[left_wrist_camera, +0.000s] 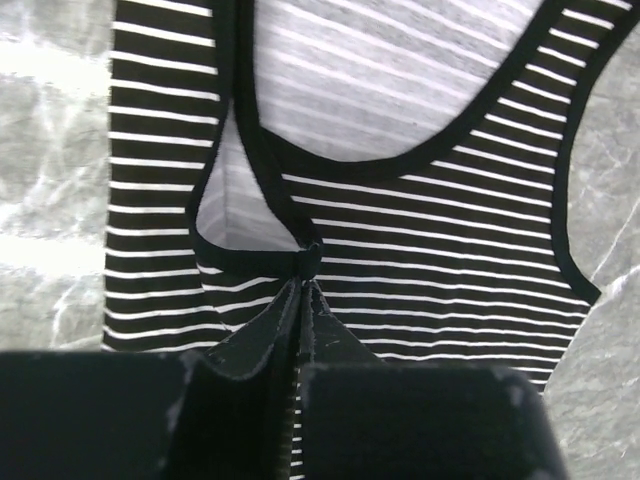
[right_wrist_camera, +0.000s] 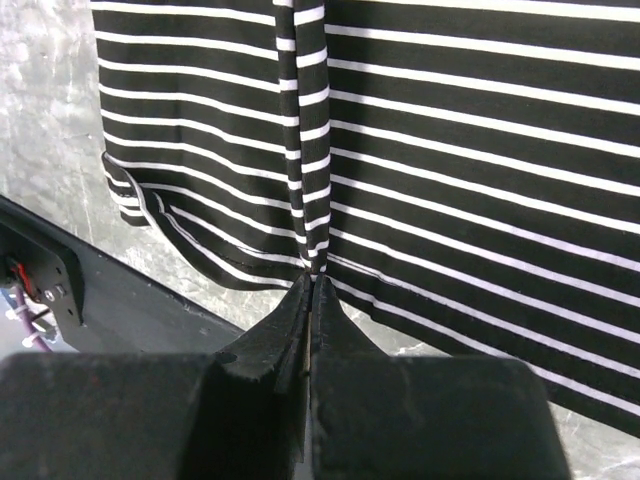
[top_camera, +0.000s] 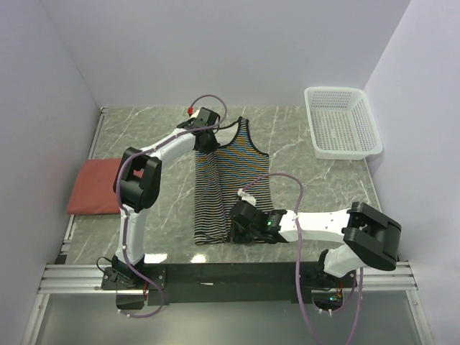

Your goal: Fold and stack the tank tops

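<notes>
**Both grippers pinching the striped tank top on the table**

The black-and-white striped tank top (top_camera: 215, 190) is lying flat in the middle of the marble-patterned table (top_camera: 309, 180), neckline toward the far side and hem toward the arm bases. The left gripper (left_wrist_camera: 304, 292) is reaching to the far left shoulder, its fingers pressed together and nipping the black trim (left_wrist_camera: 262, 160) where the strap edges are bunching at their tips. The right gripper (right_wrist_camera: 310, 285) is sitting at the near hem, fingers clenched on the striped cloth, with a narrow lengthwise crease running away from their tips. Beyond that hem, bare table and the dark base rail (right_wrist_camera: 120, 300) are showing. The brick-red tank top (top_camera: 93, 188) is resting folded at the table's left edge, well apart from the striped one. A white mesh basket (top_camera: 338, 92) is standing in the far right corner.
</notes>
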You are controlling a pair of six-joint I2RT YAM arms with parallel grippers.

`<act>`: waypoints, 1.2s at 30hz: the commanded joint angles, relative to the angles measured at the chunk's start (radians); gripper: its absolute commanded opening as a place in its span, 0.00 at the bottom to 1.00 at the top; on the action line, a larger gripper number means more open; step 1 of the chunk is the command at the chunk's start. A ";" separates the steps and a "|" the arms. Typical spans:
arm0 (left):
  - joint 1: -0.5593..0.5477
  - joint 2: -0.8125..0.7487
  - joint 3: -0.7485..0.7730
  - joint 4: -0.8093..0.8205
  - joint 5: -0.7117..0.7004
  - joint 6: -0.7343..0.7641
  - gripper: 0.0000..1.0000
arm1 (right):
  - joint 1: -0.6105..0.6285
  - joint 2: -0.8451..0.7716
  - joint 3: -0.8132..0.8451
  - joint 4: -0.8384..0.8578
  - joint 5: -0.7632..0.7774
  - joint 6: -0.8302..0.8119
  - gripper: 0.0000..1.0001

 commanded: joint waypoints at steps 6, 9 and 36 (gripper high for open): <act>-0.005 0.021 -0.013 0.096 0.037 0.047 0.28 | 0.005 -0.033 -0.039 0.032 0.010 0.038 0.00; -0.003 0.012 -0.035 0.114 0.040 0.053 0.39 | 0.003 -0.052 -0.054 0.021 0.033 0.045 0.14; 0.143 0.114 -0.006 0.064 0.024 0.049 0.17 | 0.095 0.264 0.354 -0.091 0.105 -0.160 0.22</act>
